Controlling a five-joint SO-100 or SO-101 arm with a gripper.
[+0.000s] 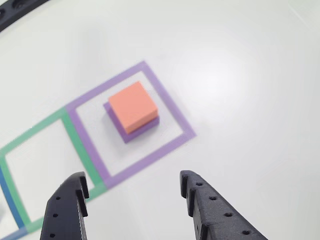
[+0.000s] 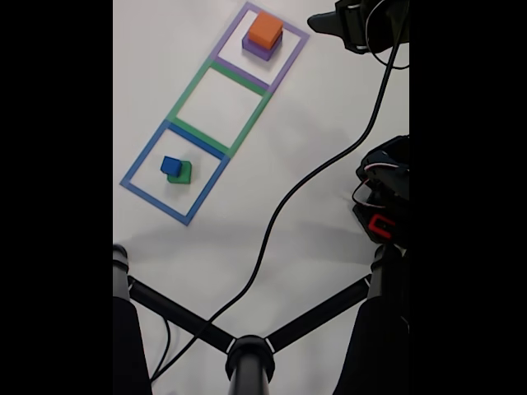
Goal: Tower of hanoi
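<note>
White tabletop (image 2: 329,107) carries three joined tape squares (image 2: 218,103).

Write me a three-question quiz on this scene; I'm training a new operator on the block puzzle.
1. True or false: the orange block sits on the purple block.
2. Which tape square holds the blue block and green block in the fixed view? A purple, B green, C blue.
3. Fill in: the gripper is ____ and holds nothing.

Key: 1 true; 2 C, the blue square; 3 open.
</note>
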